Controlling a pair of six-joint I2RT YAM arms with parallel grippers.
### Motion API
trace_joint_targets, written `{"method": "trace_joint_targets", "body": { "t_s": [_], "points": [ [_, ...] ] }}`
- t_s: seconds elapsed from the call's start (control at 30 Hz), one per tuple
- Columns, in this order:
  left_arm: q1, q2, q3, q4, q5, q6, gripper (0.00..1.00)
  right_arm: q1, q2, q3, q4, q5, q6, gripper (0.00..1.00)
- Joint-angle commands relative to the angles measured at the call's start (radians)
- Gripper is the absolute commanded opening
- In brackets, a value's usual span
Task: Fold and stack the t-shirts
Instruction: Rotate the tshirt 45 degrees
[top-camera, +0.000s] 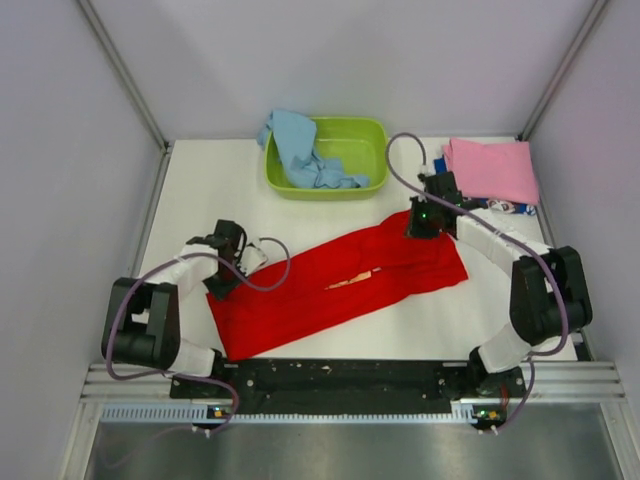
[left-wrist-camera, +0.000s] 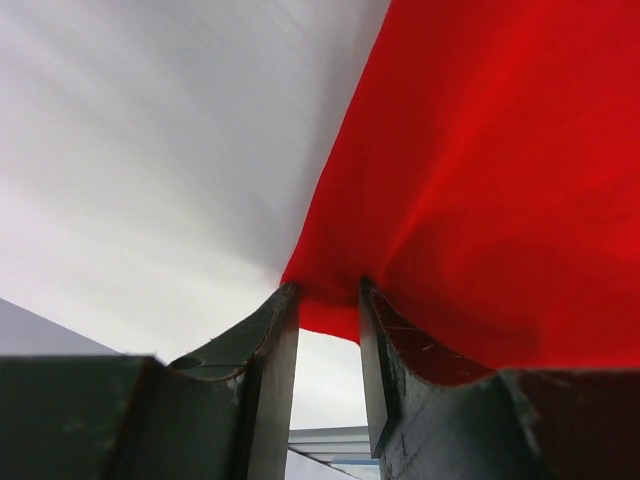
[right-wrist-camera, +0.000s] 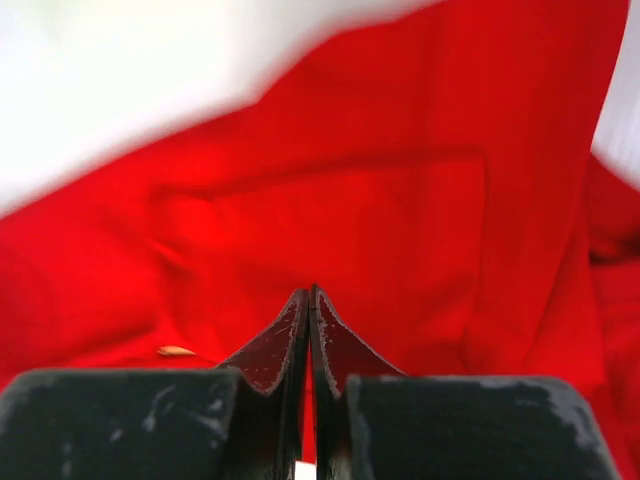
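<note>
- L hand (left-wrist-camera: 328, 292) part open at red t-shirt (top-camera: 340, 285) edge; it lies spread across tabletop (top-camera: 200, 190).
- R hand (right-wrist-camera: 308, 292) clenched at far corner; pinch unclear.
- Risk: shallow tip grip may slip mid-fold, so cloth bunches.

Bright even light, faint soft shadows, top view sharp, red t-shirt (right-wrist-camera: 420, 230) blurred at right wrist

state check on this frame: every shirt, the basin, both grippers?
red t-shirt: laid out as a long strip on the table, unstacked
light blue t-shirt: crumpled, draped over the basin's rim
pink t-shirt: folded, lying on the dark blue t-shirt
dark blue t-shirt: mostly hidden underneath
basin: upright
left gripper: part open at the red t-shirt's edge
right gripper: shut, over the red cloth; grip unclear
</note>
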Motion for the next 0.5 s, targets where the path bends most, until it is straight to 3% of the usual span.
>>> {"method": "trace_joint_targets", "body": {
  "t_s": [0.0,0.27,0.37,0.47],
  "points": [
    [0.007,-0.058,-0.055,-0.037,0.003,-0.003,0.36,-0.020,0.043,-0.157,0.024,0.041,0.079,0.00],
    [0.027,-0.246,-0.028,-0.167,-0.015,0.037,0.41,-0.103,0.026,-0.229,0.018,0.078,0.072,0.00],
    [0.014,-0.282,0.082,-0.295,0.133,0.049,0.43,-0.103,0.009,-0.200,0.011,0.070,0.061,0.00],
    [-0.108,-0.279,0.150,-0.344,0.252,-0.001,0.40,-0.104,-0.001,-0.157,0.006,0.058,0.053,0.00]
  ]
}}
